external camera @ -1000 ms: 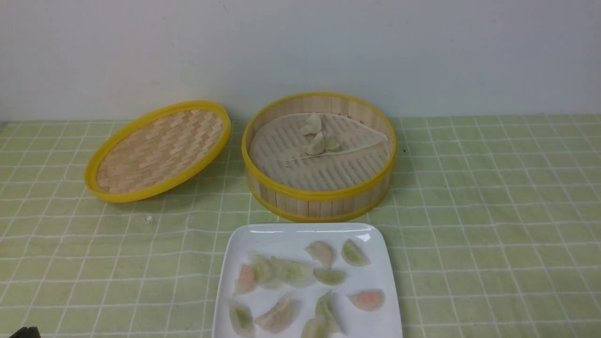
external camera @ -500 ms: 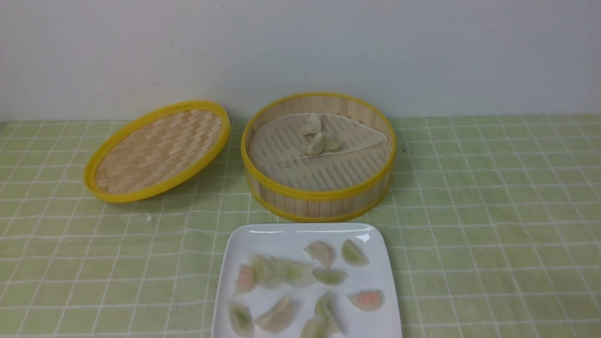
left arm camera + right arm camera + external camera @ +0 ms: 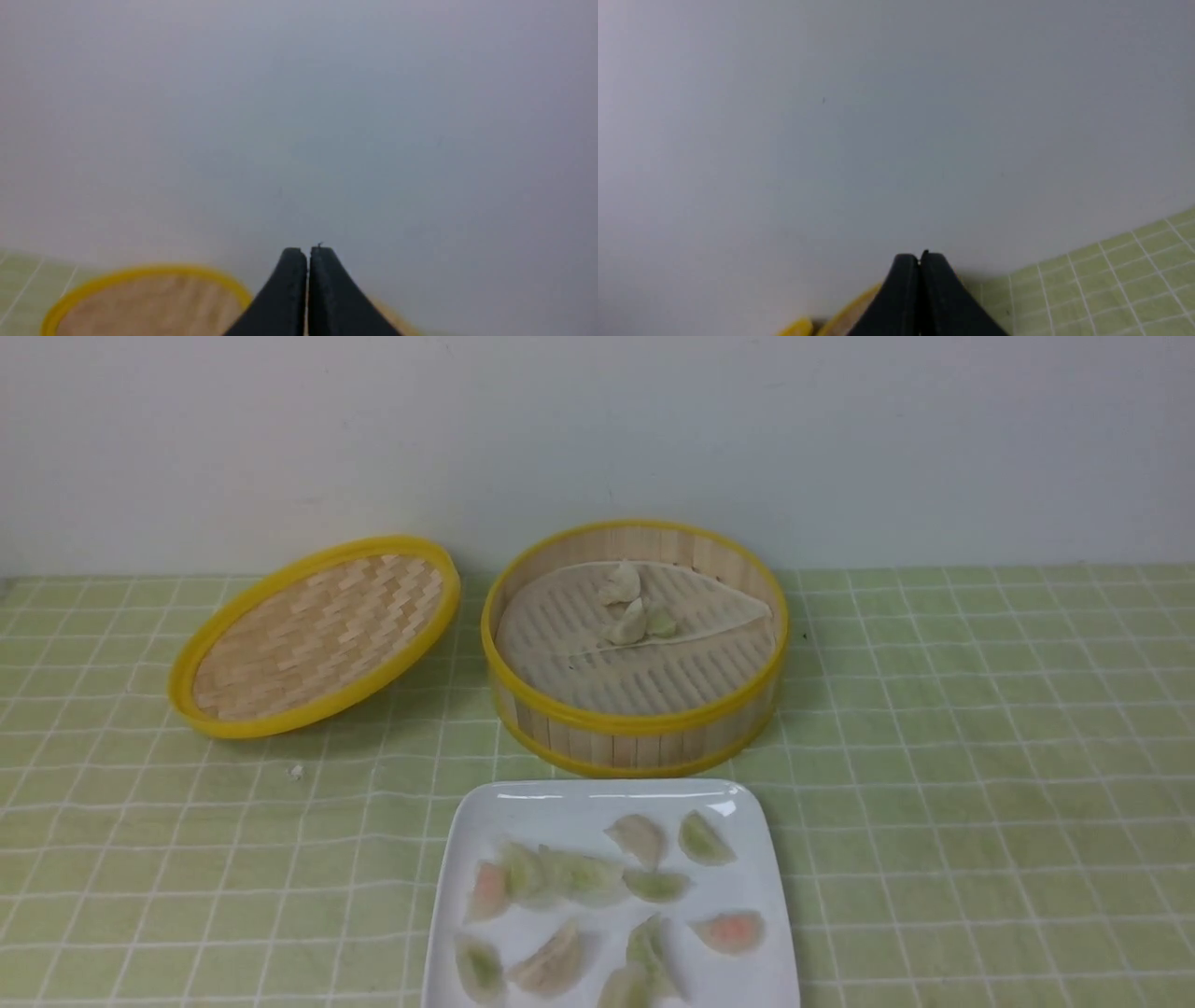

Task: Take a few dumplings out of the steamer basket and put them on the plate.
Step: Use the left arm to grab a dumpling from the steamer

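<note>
While neither gripper appeared in the front view, each wrist view showed its own. The left gripper [image 3: 307, 253] had its dark fingers pressed together with nothing between them. The right gripper [image 3: 920, 257] was likewise fully closed and empty. Both pointed toward the wall.

Nearest the robot on the tabletop [image 3: 980, 756], which was covered by a green checked cloth, sat the white square plate [image 3: 579, 807], cut off by the near edge of the front view. About ten translucent dumplings [image 3: 569, 875] lay scattered on it, some tinted pink and some green, several touching or overlapping.

Just beyond the plate stood the round basket [image 3: 635, 742], uncovered, with yellow rims and a pale ridged liner [image 3: 635, 677]. The three dumplings [image 3: 627, 623] rested on the far half of the liner: two touching, one of them greenish, and a third just behind them.

To the basket's left, the lid [image 3: 313, 639] lay tilted with its woven inside facing up; whether it touched the basket could not be told. A small white crumb [image 3: 296, 771] lay on the cloth nearer than the lid.

Farthest back rose a plain pale wall [image 3: 597, 429].
</note>
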